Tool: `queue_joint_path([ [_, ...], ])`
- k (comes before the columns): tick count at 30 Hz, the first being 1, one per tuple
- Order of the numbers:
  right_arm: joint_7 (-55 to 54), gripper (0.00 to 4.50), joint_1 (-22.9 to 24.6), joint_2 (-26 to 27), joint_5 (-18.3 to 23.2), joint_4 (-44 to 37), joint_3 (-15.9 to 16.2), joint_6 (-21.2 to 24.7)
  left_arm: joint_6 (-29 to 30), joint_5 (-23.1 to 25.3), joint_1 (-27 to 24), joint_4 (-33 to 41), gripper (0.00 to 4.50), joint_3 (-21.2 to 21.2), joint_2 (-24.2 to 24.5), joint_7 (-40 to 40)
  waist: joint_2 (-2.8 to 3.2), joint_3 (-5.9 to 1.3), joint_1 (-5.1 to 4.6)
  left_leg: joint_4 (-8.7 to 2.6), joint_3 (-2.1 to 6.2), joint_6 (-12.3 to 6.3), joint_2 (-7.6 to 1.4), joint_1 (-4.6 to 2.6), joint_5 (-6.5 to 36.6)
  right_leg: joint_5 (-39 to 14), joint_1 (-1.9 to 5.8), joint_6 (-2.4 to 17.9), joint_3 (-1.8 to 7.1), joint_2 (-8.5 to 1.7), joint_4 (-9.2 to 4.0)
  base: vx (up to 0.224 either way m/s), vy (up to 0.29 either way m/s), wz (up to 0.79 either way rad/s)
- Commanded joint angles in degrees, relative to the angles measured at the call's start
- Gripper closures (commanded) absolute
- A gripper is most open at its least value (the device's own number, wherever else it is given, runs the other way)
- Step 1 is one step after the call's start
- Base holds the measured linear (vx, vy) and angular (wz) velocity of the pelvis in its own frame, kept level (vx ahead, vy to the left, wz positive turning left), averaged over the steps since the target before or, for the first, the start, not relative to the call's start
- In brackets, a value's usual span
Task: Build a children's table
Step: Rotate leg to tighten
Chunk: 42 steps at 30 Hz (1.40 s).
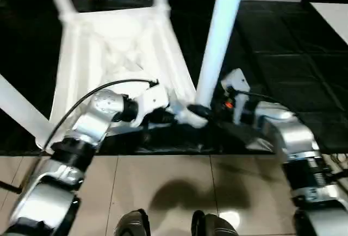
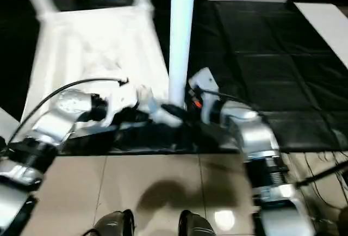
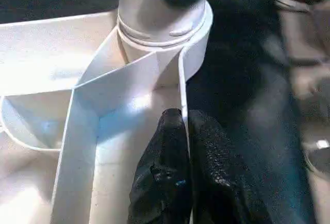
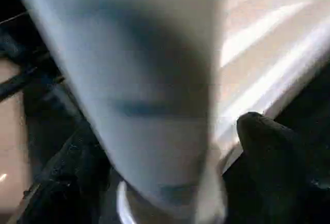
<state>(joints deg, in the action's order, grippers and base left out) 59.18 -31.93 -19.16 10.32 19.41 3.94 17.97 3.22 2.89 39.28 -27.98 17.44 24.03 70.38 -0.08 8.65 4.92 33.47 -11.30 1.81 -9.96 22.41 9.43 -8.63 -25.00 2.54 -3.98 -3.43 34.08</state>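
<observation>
Fingers: left gripper (image 3: 184, 131) pinches the top's (image 1: 117, 45) rim; right gripper (image 4: 170, 157) clasps a leg (image 1: 220, 35).
Leg stands upright at frame centre, in the corner socket (image 3: 165, 28).

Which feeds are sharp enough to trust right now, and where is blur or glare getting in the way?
Left wrist view: sharp; the corner socket and ribs are clear, and the left gripper pinches the rim. Right wrist view: the leg is a smeared blur. Left eye view: soft, the tabletop washed out bright, with a glare spot on the floor tiles. Right eye view: the same softness.
</observation>
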Motion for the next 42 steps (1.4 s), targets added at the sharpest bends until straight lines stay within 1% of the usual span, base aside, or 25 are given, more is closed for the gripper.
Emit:
queue_joint_path([
  [1,3.43,0.65,-0.94,-0.71,1.41,0.45,0.45,-0.66,-2.38,-0.65,-0.27,2.57,4.5,2.63,-0.13,4.01,0.05,-5.63,-0.31,-3.06,1.28,-6.46,-3.69,-1.48,5.75,-6.87,4.08,14.48,3.36,-5.05,-2.8,0.0,0.0,0.0],
  [4,8.32,0.65,-1.21,-2.09,2.41,1.17,1.97,-1.12,-3.6,-0.92,-0.81,3.02,4.5,3.44,1.0,6.67,-0.04,-5.62,-0.01,-3.03,1.32,-6.25,-3.69,-1.42,6.38,-8.27,4.01,14.57,3.33,-5.27,-2.93,0.0,0.0,0.0],
  [5,9.42,0.79,-1.28,-2.34,2.68,1.34,2.3,-1.07,-3.89,-0.91,-0.89,3.09,4.5,3.59,1.23,7.24,-0.11,-5.58,0.1,-3.05,1.33,-6.06,-3.68,-1.45,6.77,-9.08,4.0,14.41,3.33,-5.27,-2.98,0.0,0.0,0.0],
  [7,11.79,0.79,-1.44,-2.64,3.46,1.53,2.86,-0.11,-4.09,-0.91,-1.01,3.24,4.5,3.75,1.55,7.99,-0.13,-5.51,0.09,-3.07,1.32,-5.81,-3.67,-1.4,7.28,-10.26,4.0,13.99,3.36,-5.29,-3.13,0.0,0.0,0.0],
  [9,13.44,1.08,-1.71,-2.85,3.85,2.19,3.17,0.04,-4.06,-1.21,-1.13,3.56,4.5,3.93,1.87,8.79,-0.17,-5.51,0.06,-3.09,1.4,-5.48,-3.59,-1.29,7.41,-11.58,4.02,13.52,3.31,-5.32,-3.26,0.0,0.0,0.0],
  [10,15.13,1.08,-1.94,-3.11,4.26,2.83,3.52,0.48,-3.84,-1.55,-1.35,4.12,4.5,4.1,2.19,9.56,-0.36,-5.52,0.05,-3.08,1.38,-5.41,-3.6,-1.32,7.53,-11.87,4.04,13.47,3.32,-5.37,-3.27,0.0,0.0,0.0],
  [11,16.37,1.16,-2.07,-3.36,4.4,3.19,3.86,0.55,-3.75,-1.72,-1.49,4.43,4.5,4.16,2.36,9.86,-0.35,-5.53,0.1,-3.09,1.42,-5.41,-3.6,-1.3,7.2,-12.15,4.09,13.32,3.32,-5.39,-3.2,0.0,0.0,0.0],
  [14,18.25,1.37,-2.41,-3.98,4.67,3.91,4.53,0.4,-4.02,-1.89,-1.52,4.46,4.5,4.23,2.56,10.03,-0.53,-5.63,0.12,-2.98,1.33,-6.01,-3.58,-1.3,6.01,-10.96,3.98,13.42,3.32,-5.23,-3.1,0.0,0.0,0.0],
  [15,18.64,1.37,-2.43,-4.15,4.69,3.92,4.67,0.34,-4.06,-1.83,-1.51,4.35,4.5,4.23,2.58,9.92,-0.47,-5.67,0.11,-2.94,1.36,-6.26,-3.59,-1.23,5.37,-10.14,3.98,13.58,3.3,-5.19,-2.92,0.0,0.0,0.0],
  [18,19.81,1.7,-2.45,-4.62,4.83,3.92,5.0,0.47,-4.05,-1.58,-1.52,4.09,4.5,4.17,2.68,9.69,-0.56,-5.64,0.11,-2.86,1.32,-6.74,-3.52,-1.17,5.37,-10.14,4.0,13.56,3.27,-5.22,-2.96,0.0,0.0,0.0],
  [19,20.24,1.7,-2.49,-4.78,4.85,3.95,5.12,0.48,-3.88,-1.51,-1.57,4.08,4.5,4.1,2.74,9.66,-0.52,-5.63,0.12,-2.85,1.33,-6.71,-3.5,-1.14,5.32,-10.31,4.01,13.47,3.28,-5.23,-2.97,0.0,0.0,0.0],
  [20,20.61,1.92,-2.43,-4.91,4.91,3.78,5.29,0.59,-3.52,-1.36,-1.65,3.99,4.5,3.89,2.71,9.22,-0.44,-5.58,0.12,-2.88,1.37,-6.65,-3.51,-1.12,5.52,-10.85,3.98,13.36,3.23,-5.21,-3.06,0.0,0.0,0.0],
  [24,20.9,2.2,-2.24,-4.88,5.01,3.49,5.47,0.81,-3.31,-1.18,-1.65,3.68,4.5,3.76,2.56,8.75,-0.51,-5.59,0.11,-2.89,1.36,-6.38,-3.49,-1.18,5.62,-11.5,3.97,13.16,3.25,-5.2,-3.12,0.0,0.0,0.0],
  [29,21.03,2.31,-1.89,-4.5,5.32,3.15,5.64,1.29,-2.9,-1.05,-1.43,3.3,4.5,3.85,2.55,8.3,-0.53,-5.54,0.08,-2.92,1.38,-6.31,-3.49,-1.2,5.85,-11.94,3.94,12.99,3.22,-5.14,-3.17,0.0,0.0,0.0],
  [32,15.15,2.31,-1.57,-2.29,4.85,3.03,4.28,2.62,-1.35,-1.19,-0.98,3.14,4.5,3.36,1.8,6.71,-0.41,-5.5,0.03,-2.95,1.43,-6.18,-3.5,-1.16,5.82,-11.96,3.93,13.03,3.21,-5.19,-3.16,0.0,0.0,0.0],
  [33,15.15,2.32,-1.57,-2.29,4.85,3.03,4.28,2.62,-1.35,-1.19,-0.98,3.14,4.5,3.36,1.8,6.71,-0.46,-5.4,-0.08,-3.0,1.44,-5.77,-3.48,-1.18,6.44,-12.94,3.88,12.85,3.22,-5.2,-3.32,0.0,0.0,0.0],
  [34,12.04,2.33,-1.4,-1.26,4.26,3.01,3.76,2.7,-0.51,-1.26,-0.76,3.08,4.5,3.04,1.31,5.79,-0.48,-5.32,-0.15,-3.03,1.45,-5.57,-3.43,-1.16,7.01,-13.88,3.87,12.67,3.21,-5.23,-3.45,0.0,0.0,0.0],
  [35,5.19,2.33,-1.13,1.17,3.15,2.81,2.48,3.39,1.29,-0.94,-0.01,2.59,4.5,2.32,-0.01,2.88,-0.21,-5.1,-0.16,-3.11,1.53,-4.88,-3.41,-1.22,8.03,-16.07,3.73,12.16,3.21,-5.34,-3.74,0.0,0.0,0.0],
  [36,5.19,2.33,-1.13,1.17,3.15,2.81,2.48,3.39,1.29,-0.94,-0.01,2.59,4.5,2.32,-0.01,2.88,-0.31,-4.89,-0.4,-3.24,1.44,-4.36,-3.42,-1.26,8.79,-17.49,3.53,11.67,3.3,-5.19,-3.96,0.0,0.0,0.0],
  [37,5.19,2.35,-1.13,1.17,3.15,2.81,2.48,3.39,1.29,-0.94,-0.01,2.59,4.5,2.32,-0.01,2.88,-0.48,-4.9,-0.5,-3.27,1.69,-3.3,-3.13,-1.43,10.12,-21.21,3.73,10.48,3.16,-5.36,-4.33,0.0,0.0,0.0],
  [38,0.76,2.36,-0.97,2.74,2.39,2.67,1.67,3.79,2.45,-0.7,0.5,2.23,4.5,1.85,-0.9,0.9,-0.53,-4.86,-0.58,-3.37,1.76,-2.8,-3.15,-1.29,10.17,-22.62,3.86,9.76,3.23,-5.47,-4.37,0.0,0.0,0.0],
  [39,-6.16,2.37,0.04,5.72,1.2,1.05,0.78,5.72,5.18,-0.39,1.46,1.65,4.5,0.97,-3.1,-3.14,-0.13,-4.67,-0.85,-3.56,1.8,-2.19,-3.31,-1.41,10.68,-22.81,3.5,9.64,3.27,-5.24,-4.4,0.0,0.0,0.0],
  [40,-6.16,2.37,0.04,5.72,1.2,1.05,0.78,5.72,5.18,-0.39,1.46,1.65,4.5,0.97,-3.1,-3.14,-0.2,-4.49,-0.99,-3.67,1.76,-1.93,-3.25,-1.57,11.43,-23.64,3.19,9.38,3.26,-5.04,-4.73,0.0,0.0,0.0],
  [41,-6.16,2.37,0.04,5.72,1.2,1.05,0.78,5.72,5.18,-0.39,1.46,1.65,4.5,0.97,-3.1,-3.14,-0.47,-4.77,-1.33,-3.61,1.99,-1.43,-3.0,-1.52,12.25,-24.79,3.69,9.1,3.13,-5.41,-4.72,0.0,0.0,0.0],
  [42,-15.65,2.37,1.53,10.29,-0.61,-1.34,-0.27,8.68,8.93,0.04,3.01,0.5,4.5,-0.24,-6.77,-9.37,-0.51,-4.7,-1.65,-3.75,2.04,-1.3,-2.98,-1.19,11.44,-24.31,3.83,8.69,3.2,-5.34,-4.64,0.0,0.0,0.0],
])
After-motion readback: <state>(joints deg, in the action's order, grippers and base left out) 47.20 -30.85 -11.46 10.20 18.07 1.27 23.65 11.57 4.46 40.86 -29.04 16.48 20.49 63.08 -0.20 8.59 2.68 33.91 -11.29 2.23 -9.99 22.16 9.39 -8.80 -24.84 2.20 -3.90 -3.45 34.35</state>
